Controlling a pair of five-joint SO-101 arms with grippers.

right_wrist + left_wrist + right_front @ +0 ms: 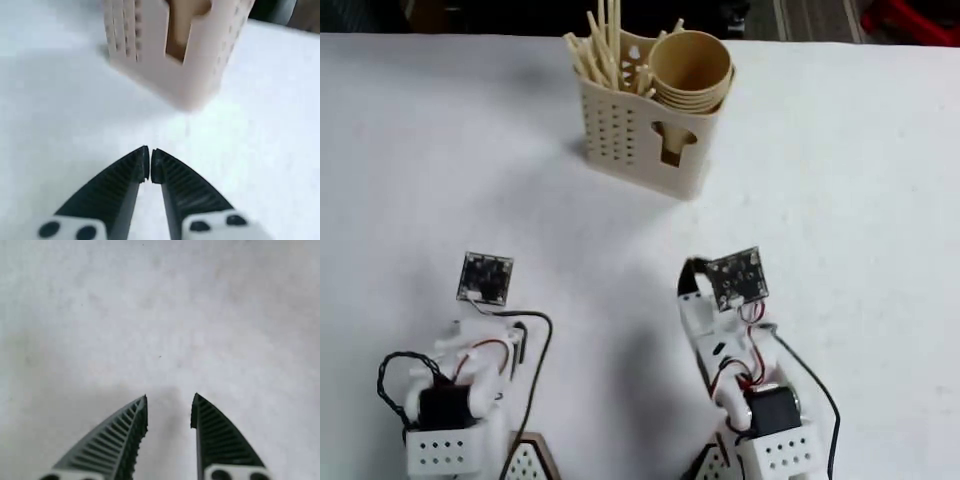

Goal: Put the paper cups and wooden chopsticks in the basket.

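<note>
Cups (692, 62) and chopsticks (603, 45) are sitting in the basket (630, 140). Cups likely crush easily, so rims suit gripping. Left fingers (120, 440) are gaping empty; right fingers (120, 190) are touching.

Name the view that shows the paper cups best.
High view: the stacked paper cups stand in the basket, rims visible. Right wrist view catches a strip through the basket's cutout; left faces table.

Robotics lab, white table (420, 150), bare circuit board (486, 277)

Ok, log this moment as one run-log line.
paper cups: stacked in basket | wooden chopsticks: standing in basket | left gripper: open, empty, over table | right gripper: shut, empty, facing basket
</note>
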